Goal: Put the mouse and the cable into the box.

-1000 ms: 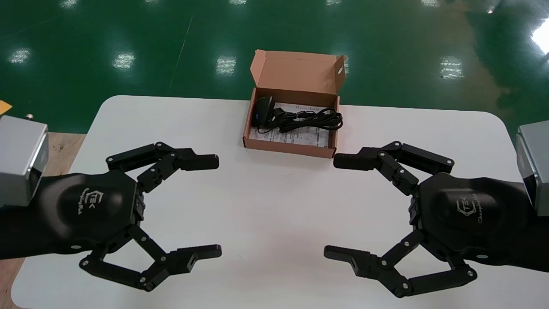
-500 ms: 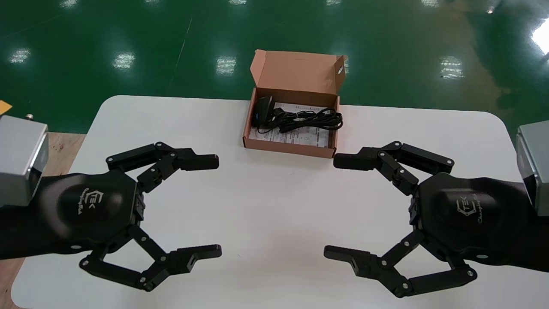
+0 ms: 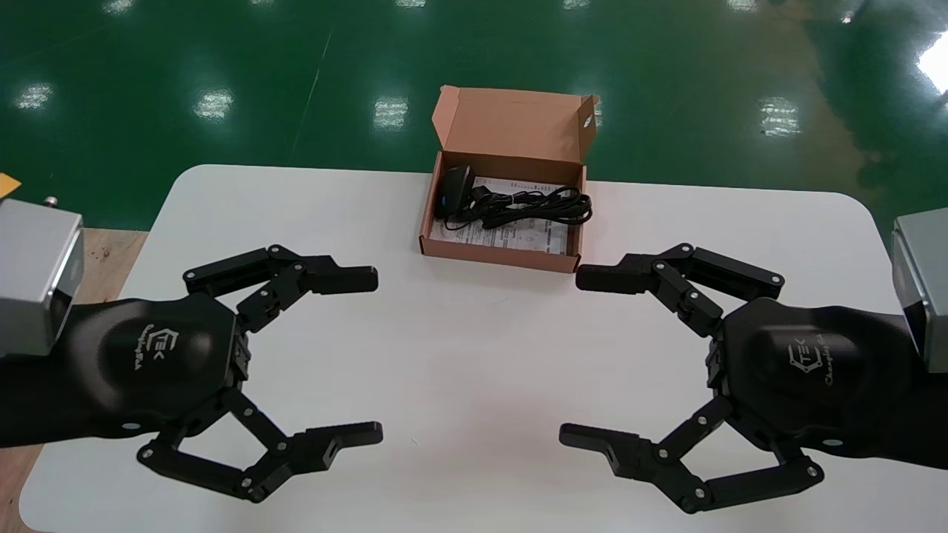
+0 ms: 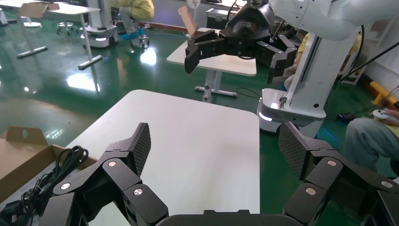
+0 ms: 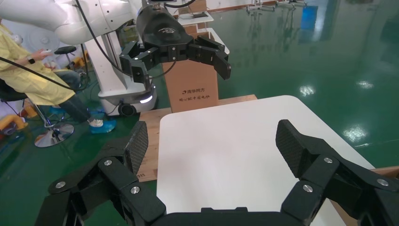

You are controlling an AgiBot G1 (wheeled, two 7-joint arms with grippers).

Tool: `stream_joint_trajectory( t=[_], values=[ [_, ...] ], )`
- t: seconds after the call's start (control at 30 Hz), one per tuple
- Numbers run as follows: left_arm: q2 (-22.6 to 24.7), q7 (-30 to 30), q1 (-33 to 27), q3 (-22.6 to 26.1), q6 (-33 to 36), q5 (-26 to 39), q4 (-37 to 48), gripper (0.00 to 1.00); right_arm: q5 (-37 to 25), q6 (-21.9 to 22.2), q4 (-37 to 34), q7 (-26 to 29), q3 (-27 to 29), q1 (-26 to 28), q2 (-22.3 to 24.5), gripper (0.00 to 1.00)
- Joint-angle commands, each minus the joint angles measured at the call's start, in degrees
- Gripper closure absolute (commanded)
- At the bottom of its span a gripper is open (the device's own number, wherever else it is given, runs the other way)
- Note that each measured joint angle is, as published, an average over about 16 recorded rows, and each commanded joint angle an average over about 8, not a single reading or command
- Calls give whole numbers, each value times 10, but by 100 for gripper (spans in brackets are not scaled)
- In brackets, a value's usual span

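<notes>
Fingers (image 3: pixel 341 280) wide apart on left gripper (image 3: pixel 376 355) and right gripper (image 3: pixel 571 355), above table (image 3: pixel 474 326) — mouse (image 3: pixel 453 189) and cable (image 3: pixel 541 207) inside box (image 3: pixel 496 254)

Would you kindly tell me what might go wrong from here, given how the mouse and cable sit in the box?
1. The cable bulges over the right wall of the box, so it might slip out or get pinched if the lid closes.
2. The open right gripper hovers high above the box's near right corner; a downward and forward move might shove the box. The left gripper, also open, hovers farther off.
</notes>
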Motion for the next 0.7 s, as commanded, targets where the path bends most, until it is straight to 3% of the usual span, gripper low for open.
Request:
stream_joint_trajectory(
  t=[0.03, 0.7],
  values=[
    [0, 0, 0, 0, 0, 0, 0, 0, 0, 0, 0, 0, 0, 0, 0, 0],
    [0, 0, 0, 0, 0, 0, 0, 0, 0, 0, 0, 0, 0, 0, 0, 0]
  ],
)
